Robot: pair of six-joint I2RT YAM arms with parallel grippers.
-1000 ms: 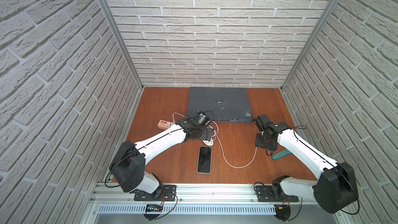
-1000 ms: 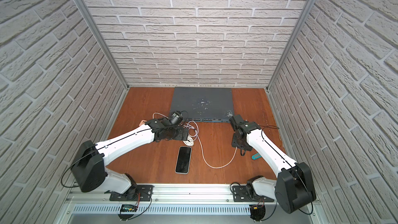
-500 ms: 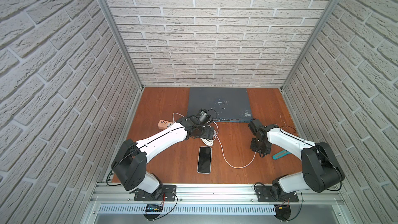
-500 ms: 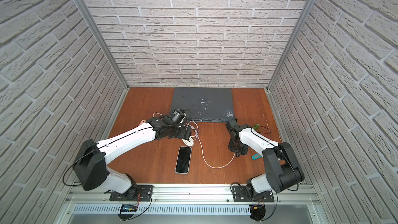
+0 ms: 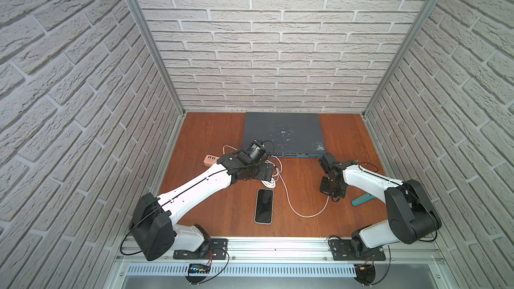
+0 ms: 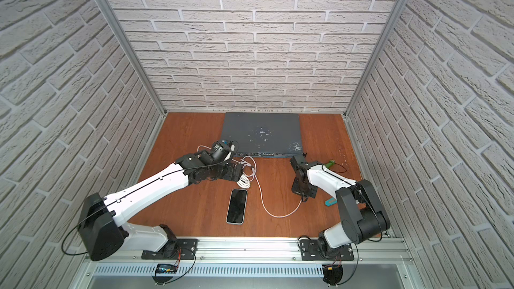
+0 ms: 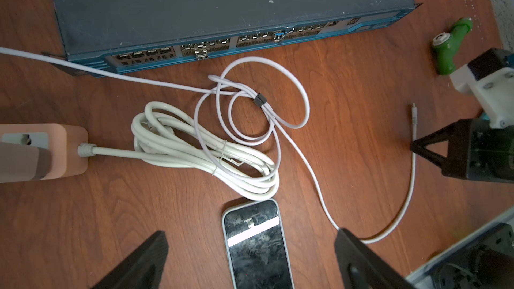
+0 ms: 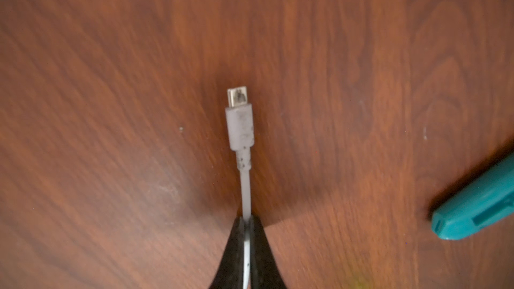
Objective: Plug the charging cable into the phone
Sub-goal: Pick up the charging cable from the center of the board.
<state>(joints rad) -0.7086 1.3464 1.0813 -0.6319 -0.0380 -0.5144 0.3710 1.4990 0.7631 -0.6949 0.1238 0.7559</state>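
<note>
The phone lies face up on the wooden table near the front, its black screen below my left gripper. The left gripper hovers open above the phone's far end with nothing in it. The thin white charging cable loops from the tangle to my right gripper. The right gripper is shut on the cable just behind its small white plug. The plug lies on the wood, pointing away from the fingers, well right of the phone.
A grey-blue box with ports sits at the back. A bundled thick white cord and a pink power strip lie left of the cable loops. A teal tool and a green part rest by the right arm.
My right gripper has come down and closed on the charging cable near its plug, with the right elbow folding back. The left gripper has stayed open and hardly moved.
</note>
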